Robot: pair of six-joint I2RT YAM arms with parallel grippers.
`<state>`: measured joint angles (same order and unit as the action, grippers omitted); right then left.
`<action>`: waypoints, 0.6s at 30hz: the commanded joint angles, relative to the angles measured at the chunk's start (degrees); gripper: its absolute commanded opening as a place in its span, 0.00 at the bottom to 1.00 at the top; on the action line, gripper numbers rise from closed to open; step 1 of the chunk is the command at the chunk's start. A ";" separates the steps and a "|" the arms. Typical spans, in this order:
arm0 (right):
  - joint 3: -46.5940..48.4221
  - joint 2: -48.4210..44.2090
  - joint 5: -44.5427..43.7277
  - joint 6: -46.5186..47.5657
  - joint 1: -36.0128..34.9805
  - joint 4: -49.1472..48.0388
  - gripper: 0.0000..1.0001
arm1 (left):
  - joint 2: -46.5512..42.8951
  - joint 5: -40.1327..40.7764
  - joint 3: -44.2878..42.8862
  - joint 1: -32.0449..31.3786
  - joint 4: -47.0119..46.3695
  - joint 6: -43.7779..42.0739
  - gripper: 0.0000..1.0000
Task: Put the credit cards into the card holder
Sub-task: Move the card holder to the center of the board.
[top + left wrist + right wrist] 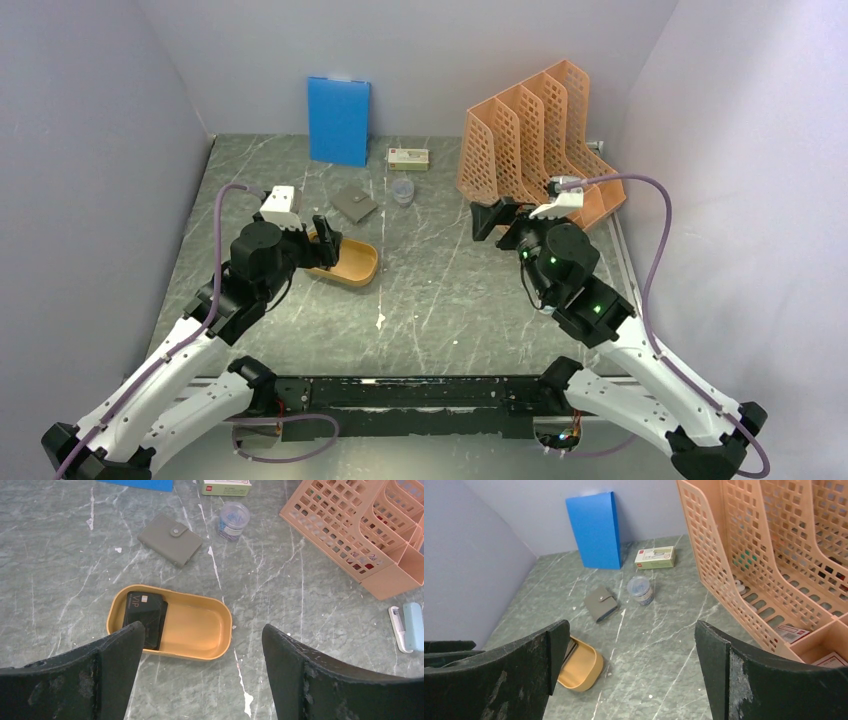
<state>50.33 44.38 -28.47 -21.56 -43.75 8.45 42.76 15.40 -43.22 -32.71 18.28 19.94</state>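
The dark credit cards (145, 617) lie stacked in the left end of an orange oval tray (200, 630). The grey-brown card holder (170, 538), snapped shut, lies flat on the table beyond the tray; it also shows in the top view (353, 206) and the right wrist view (600, 603). My left gripper (325, 240) is open and empty, hovering over the tray's near left side (200, 645). My right gripper (490, 220) is open and empty, up in the air in front of the file rack (631, 645).
An orange perforated file rack (540, 150) stands at the back right. A blue notebook (338, 120) leans on the back wall. A small box (409, 158) and a clear round pot (402, 191) sit behind the holder. A white-blue item (407, 625) lies by the rack.
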 commanded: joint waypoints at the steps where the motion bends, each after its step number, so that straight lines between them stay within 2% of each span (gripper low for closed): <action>1: -1.97 -2.87 -2.98 0.67 -0.26 -1.38 1.00 | -0.13 1.58 -0.11 0.46 -1.38 -0.07 0.91; 7: -3.07 -4.97 -3.62 3.10 -0.20 -2.00 1.00 | 0.35 3.37 -0.19 0.46 -0.78 0.69 0.90; 12: -0.36 -2.06 -1.42 3.86 -0.25 3.20 1.00 | 1.15 8.29 -0.08 0.45 0.52 4.65 0.90; 18: -0.64 -1.44 4.99 3.77 -0.19 3.71 1.00 | 5.10 12.21 -2.65 0.54 9.05 11.64 0.94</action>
<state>49.36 43.79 -28.18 -18.55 -43.75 11.40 45.30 23.18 -43.35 -32.71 20.78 25.34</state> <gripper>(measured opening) 0.997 0.925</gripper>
